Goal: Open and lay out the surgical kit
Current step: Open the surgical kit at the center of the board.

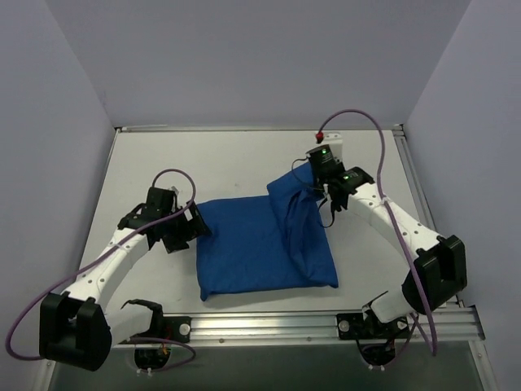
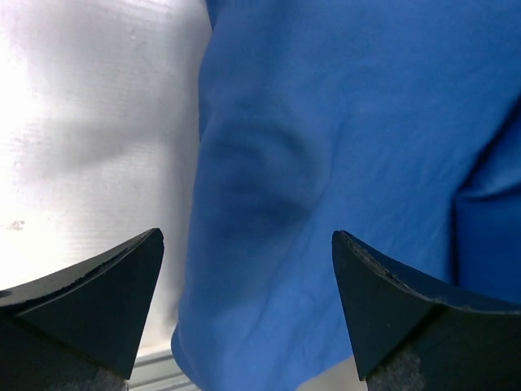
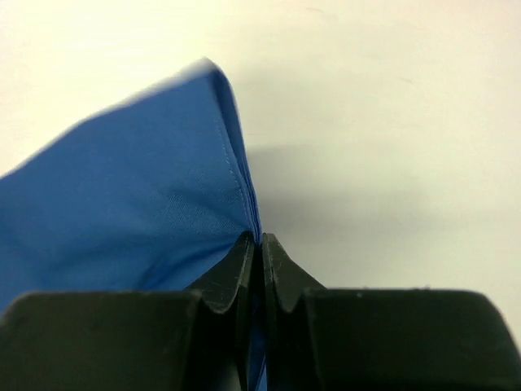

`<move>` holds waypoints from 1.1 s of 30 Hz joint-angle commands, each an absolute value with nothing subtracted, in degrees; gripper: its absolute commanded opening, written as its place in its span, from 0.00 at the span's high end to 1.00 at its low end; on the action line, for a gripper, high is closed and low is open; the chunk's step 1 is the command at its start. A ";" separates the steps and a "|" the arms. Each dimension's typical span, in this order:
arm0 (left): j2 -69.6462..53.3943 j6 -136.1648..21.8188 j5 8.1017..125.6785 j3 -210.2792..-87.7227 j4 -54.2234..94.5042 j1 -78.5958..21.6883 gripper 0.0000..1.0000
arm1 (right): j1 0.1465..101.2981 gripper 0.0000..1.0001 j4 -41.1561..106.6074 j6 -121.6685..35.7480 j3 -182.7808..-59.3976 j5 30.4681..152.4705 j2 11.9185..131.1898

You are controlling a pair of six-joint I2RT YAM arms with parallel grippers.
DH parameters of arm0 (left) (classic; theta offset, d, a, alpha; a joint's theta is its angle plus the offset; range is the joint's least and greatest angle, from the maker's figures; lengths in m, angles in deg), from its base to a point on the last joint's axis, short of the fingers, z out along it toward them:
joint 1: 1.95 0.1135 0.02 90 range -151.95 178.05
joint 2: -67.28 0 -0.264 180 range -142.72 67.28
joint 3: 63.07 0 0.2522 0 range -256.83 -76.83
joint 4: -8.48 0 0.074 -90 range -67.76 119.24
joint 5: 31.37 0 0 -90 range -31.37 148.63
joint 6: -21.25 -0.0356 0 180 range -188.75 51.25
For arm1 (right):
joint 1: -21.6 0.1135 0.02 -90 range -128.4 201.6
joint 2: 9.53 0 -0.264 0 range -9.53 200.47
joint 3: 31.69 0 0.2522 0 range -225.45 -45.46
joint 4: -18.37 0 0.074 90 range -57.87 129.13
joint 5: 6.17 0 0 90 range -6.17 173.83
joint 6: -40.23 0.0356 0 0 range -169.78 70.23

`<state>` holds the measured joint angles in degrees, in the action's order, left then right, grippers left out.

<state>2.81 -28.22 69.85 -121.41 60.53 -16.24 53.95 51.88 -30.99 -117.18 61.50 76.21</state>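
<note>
So the right gripper [image 3: 260, 240] is pinched shut on a hemmed corner of the blue cloth [image 1: 252, 248], holding that flap up, probably to start unwrapping. Meanwhile the left gripper [image 1: 189, 230] sits wide open and empty at the cloth's left edge on the counter [image 1: 203, 159], likely ready to steady it.

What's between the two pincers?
Just the blue wrap, from the open left pincer to the right pincer shut on its far corner. Top view.

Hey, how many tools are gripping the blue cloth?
1: the right tool pinches the far right corner of the blue cloth. The left tool hangs open at its left edge.
</note>
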 commanded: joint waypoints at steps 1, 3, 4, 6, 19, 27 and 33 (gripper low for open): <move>0.84 -28.49 66.98 -122.10 53.90 -17.16 0.06 | 47.45 1.00 57.62 -37.55 -113.06 50.62 70.81; -1.53 -28.94 66.97 -122.01 52.48 -17.16 0.00 | 41.33 1.00 55.44 -41.85 -111.38 51.03 68.88; -2.50 -29.20 68.63 -122.18 51.17 -17.33 0.00 | 39.02 1.00 54.55 -43.43 -110.85 51.74 68.61; -4.87 -29.29 69.17 -122.45 49.76 -17.51 0.09 | 32.80 1.00 52.18 -46.87 -109.79 52.62 67.91; -13.66 -28.59 66.90 -126.92 44.30 -18.92 0.57 | 13.08 1.00 34.77 -61.72 -110.05 72.65 70.36; -20.16 -30.25 64.43 -135.27 45.36 -17.34 0.60 | 2.54 1.00 33.71 -69.90 -113.83 81.88 74.67; -22.90 -31.75 65.57 -139.32 46.85 -17.07 0.54 | 0.50 0.72 34.76 -70.88 -116.55 81.91 77.22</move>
<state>-23.37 -31.04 67.08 -135.24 49.40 -17.81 0.38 37.02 -69.33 -112.26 82.13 76.67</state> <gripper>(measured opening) 0.445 0.234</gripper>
